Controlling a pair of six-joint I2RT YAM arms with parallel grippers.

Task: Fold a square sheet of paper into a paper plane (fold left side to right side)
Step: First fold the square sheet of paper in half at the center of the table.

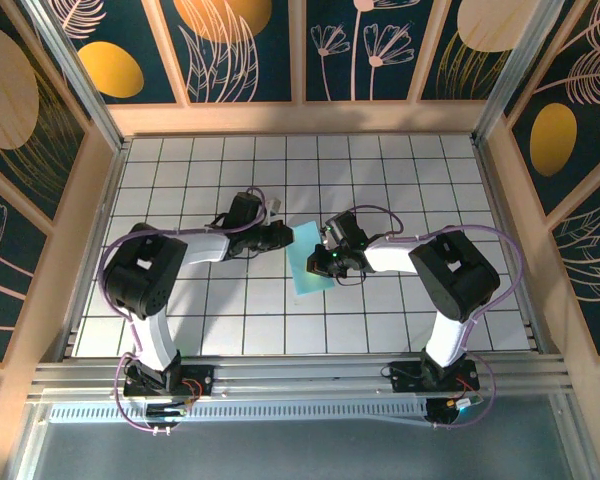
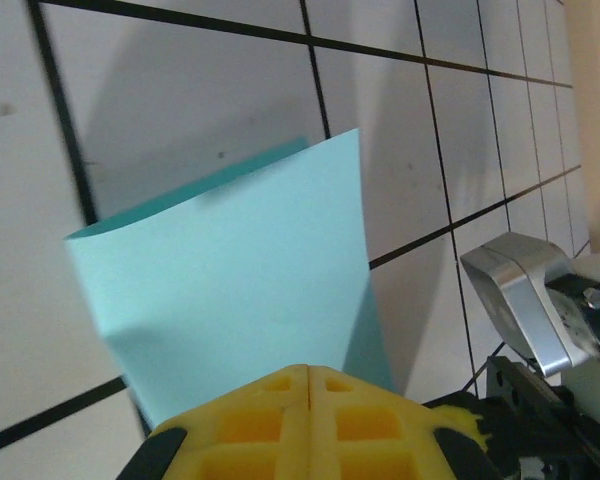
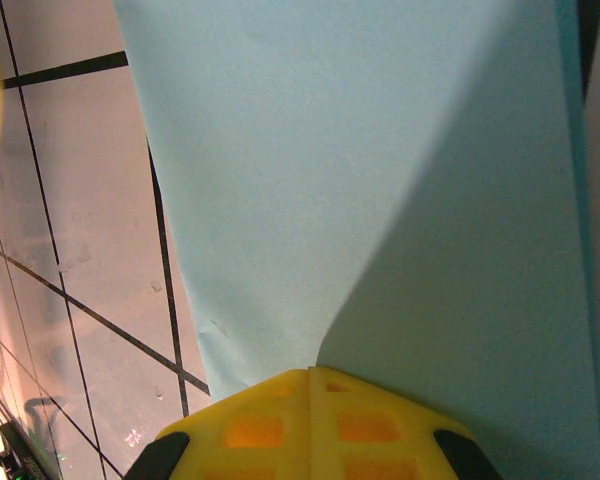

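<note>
Tiled table [image 1: 230,310]: left jaws shut and empty, right jaws shut on cyan sheet [image 1: 308,268] between them.

So the square sheet of paper [image 1: 308,264] sat around the middle of the table [image 1: 400,330], right between my two grippers. My left gripper [image 1: 285,237] was at its far left corner, and my right gripper [image 1: 326,262] was on its right edge.

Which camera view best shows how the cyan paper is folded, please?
Left wrist: the cyan paper shows both layers and its far edges. Top external shows it as a small slanted strip, and right wrist crops it close.
</note>
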